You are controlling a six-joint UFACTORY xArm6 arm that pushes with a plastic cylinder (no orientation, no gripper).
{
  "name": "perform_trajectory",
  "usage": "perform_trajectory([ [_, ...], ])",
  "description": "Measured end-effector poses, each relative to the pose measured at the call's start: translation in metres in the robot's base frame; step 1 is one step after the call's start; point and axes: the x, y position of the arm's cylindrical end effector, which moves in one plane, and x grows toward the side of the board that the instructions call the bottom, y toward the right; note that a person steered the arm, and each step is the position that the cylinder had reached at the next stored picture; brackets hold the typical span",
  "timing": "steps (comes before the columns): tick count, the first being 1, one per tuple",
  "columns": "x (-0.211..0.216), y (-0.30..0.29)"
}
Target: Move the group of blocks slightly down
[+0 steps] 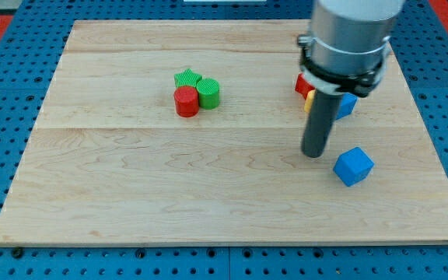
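Observation:
A group of three blocks sits at the upper middle-left of the wooden board (131,187): a green star (187,78) at the top, a green cylinder (209,92) at the right and a red cylinder (186,102) at the lower left, all touching. My tip (314,154) is far to their right, just left of a lone blue cube (354,166). Behind the rod, a red block (303,84), a yellow block (310,96) and a blue block (346,105) sit close together, partly hidden.
The arm's grey body (348,35) covers the board's upper right. A blue pegboard (6,155) surrounds the board on all sides.

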Motion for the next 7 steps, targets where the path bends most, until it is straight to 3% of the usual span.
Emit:
perform_trajectory([
  [1,0.0,0.046],
  [3,-0.003,0.06],
  [5,-0.047,0.105],
  [7,-0.113,0.11],
])
